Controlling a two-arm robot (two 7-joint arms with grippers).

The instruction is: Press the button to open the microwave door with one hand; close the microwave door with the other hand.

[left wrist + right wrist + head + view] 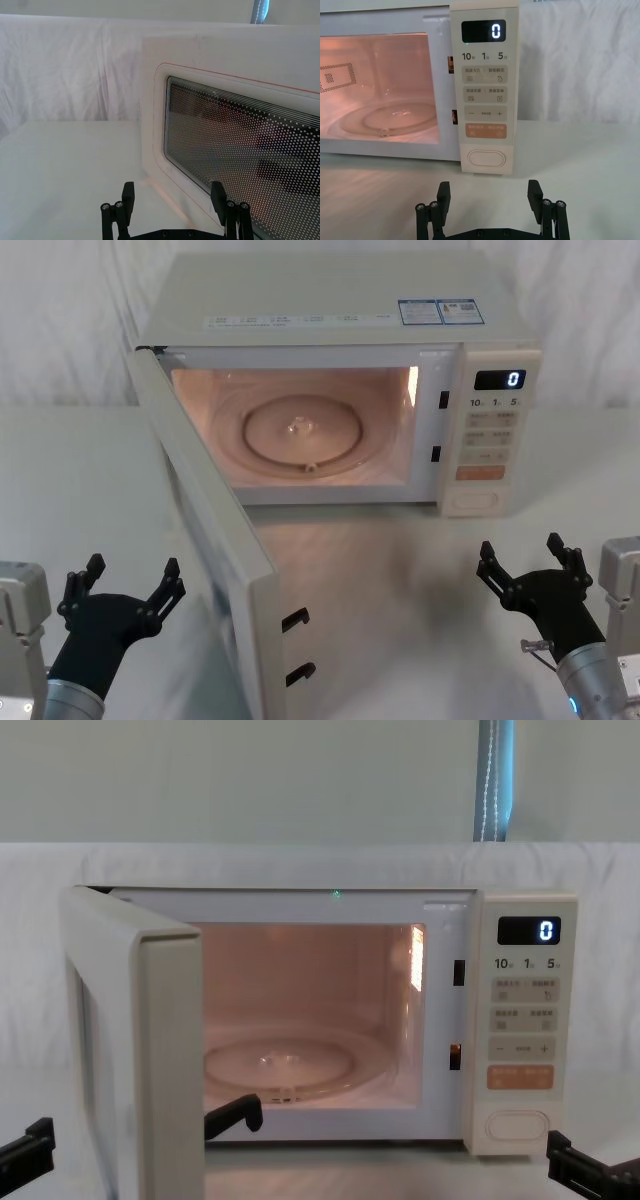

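The microwave door point(215, 540) is standing wide open; the left gripper point(122, 590), fingers spread and empty, is waiting just outside it to push, while the right gripper point(532, 565), also spread and empty, is hanging before the button point(477, 500).

microwave door point(215, 530): cream-white, window dark with white dot grid | button point(487, 158): cream | key above it point(486, 131): orange | cavity point(300, 420): lit pinkish | display point(483, 31): black, white 0 | grippers: black

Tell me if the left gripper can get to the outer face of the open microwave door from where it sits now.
Probably yes. The left gripper is open, on the outer side of the microwave door, which stands swung out toward the robot. In the left wrist view the door's window panel lies just ahead of its fingers, with nothing between.
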